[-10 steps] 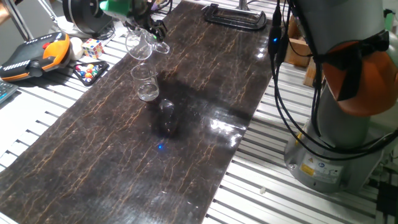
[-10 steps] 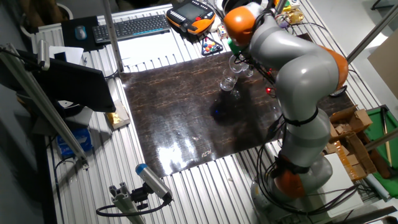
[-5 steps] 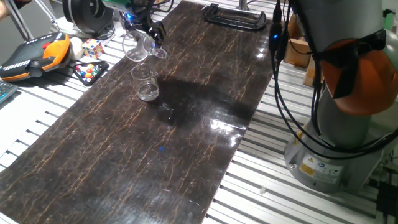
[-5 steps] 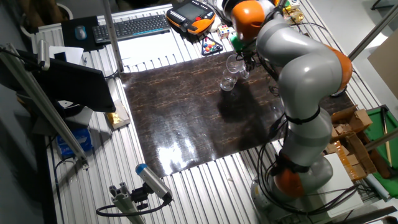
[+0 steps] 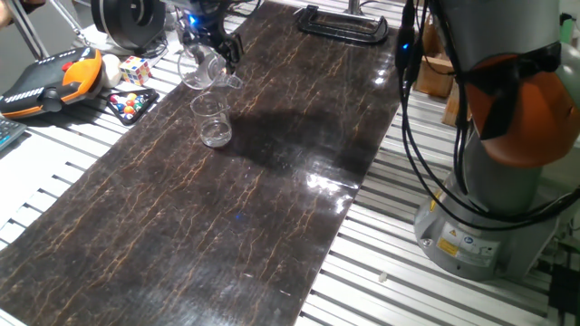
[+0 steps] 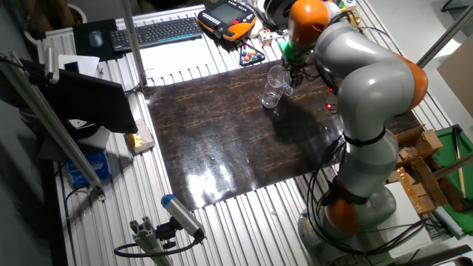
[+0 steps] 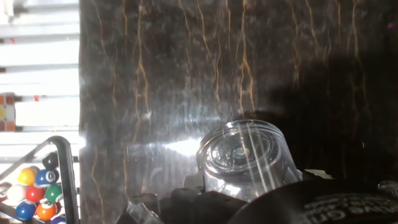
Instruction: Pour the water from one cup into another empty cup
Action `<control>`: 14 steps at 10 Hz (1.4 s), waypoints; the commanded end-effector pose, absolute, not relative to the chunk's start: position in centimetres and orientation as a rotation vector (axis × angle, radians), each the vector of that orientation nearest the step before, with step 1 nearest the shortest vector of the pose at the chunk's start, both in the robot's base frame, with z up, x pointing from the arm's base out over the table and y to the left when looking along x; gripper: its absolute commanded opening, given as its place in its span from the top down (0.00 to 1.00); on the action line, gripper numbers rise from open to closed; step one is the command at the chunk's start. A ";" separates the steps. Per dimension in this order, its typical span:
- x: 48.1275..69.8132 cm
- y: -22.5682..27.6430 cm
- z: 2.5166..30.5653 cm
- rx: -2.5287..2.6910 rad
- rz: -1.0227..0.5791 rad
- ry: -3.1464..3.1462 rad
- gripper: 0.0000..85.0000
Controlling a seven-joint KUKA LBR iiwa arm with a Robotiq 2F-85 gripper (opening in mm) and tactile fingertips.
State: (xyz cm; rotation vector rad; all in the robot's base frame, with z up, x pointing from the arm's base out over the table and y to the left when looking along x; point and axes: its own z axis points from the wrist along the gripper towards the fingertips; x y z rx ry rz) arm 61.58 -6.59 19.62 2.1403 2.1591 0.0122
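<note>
Tool (image 5: 216, 47) pinching big cup (image 5: 201, 70), tilted, above small cup (image 5: 214, 122) at its 11 o'clock. Small cup upright on table (image 5: 272, 181), faint water inside. Pour seems mostly done; set-down left.

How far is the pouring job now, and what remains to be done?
Done: the gripper has the larger handled cup lifted off the mat, and the smaller cup stands upright just below it, apparently with some liquid at its bottom.
In hand: the larger cup hangs tilted above the smaller one; no stream is visible.
Left: probably setting the larger cup down. Whether it is empty, the pictures cannot show.
</note>
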 end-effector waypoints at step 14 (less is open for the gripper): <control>62.0 -6.3 20.7 2.325 0.049 2.148 0.99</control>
